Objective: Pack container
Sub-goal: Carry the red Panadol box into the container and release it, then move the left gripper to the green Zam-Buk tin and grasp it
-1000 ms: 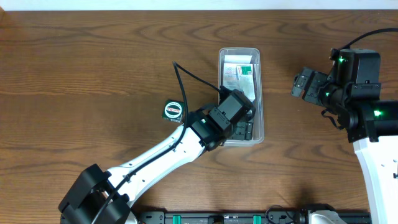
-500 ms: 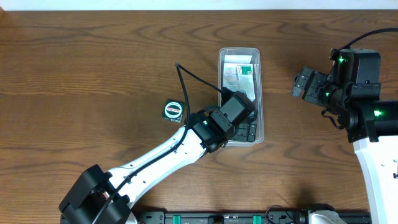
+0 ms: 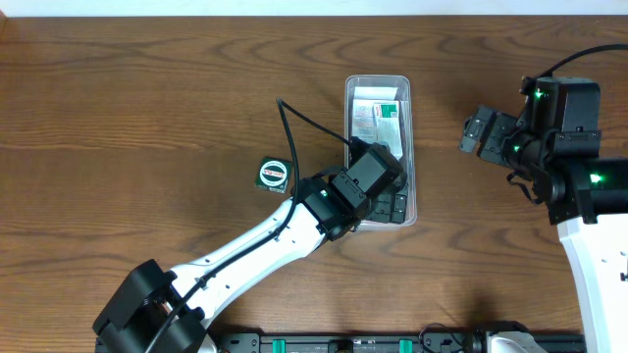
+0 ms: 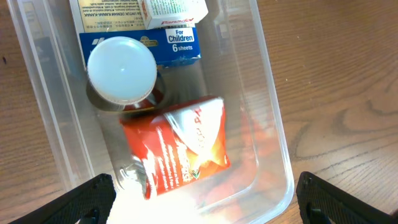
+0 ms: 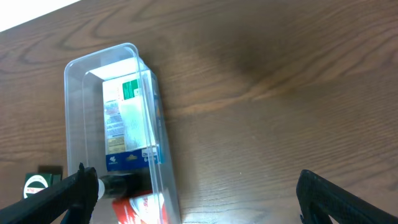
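Observation:
The clear plastic container (image 3: pixel 407 147) stands upright in the middle of the table. It holds a blue and white box (image 4: pixel 143 25), a dark bottle with a white cap (image 4: pixel 121 70) and a red-orange packet (image 4: pixel 180 146). My left gripper (image 3: pixel 385 201) hovers over the container's near end, open and empty, its fingertips at the lower corners of the left wrist view (image 4: pixel 202 199). My right gripper (image 3: pixel 476 132) is open and empty over bare table to the right of the container (image 5: pixel 115 124).
A small dark box with a round green and white label (image 3: pixel 272 175) lies left of the container, also seen in the right wrist view (image 5: pixel 37 183). Wood table (image 3: pixel 147 108) surrounds it.
My left gripper has shifted slightly over the container's near end. The right arm has not moved.

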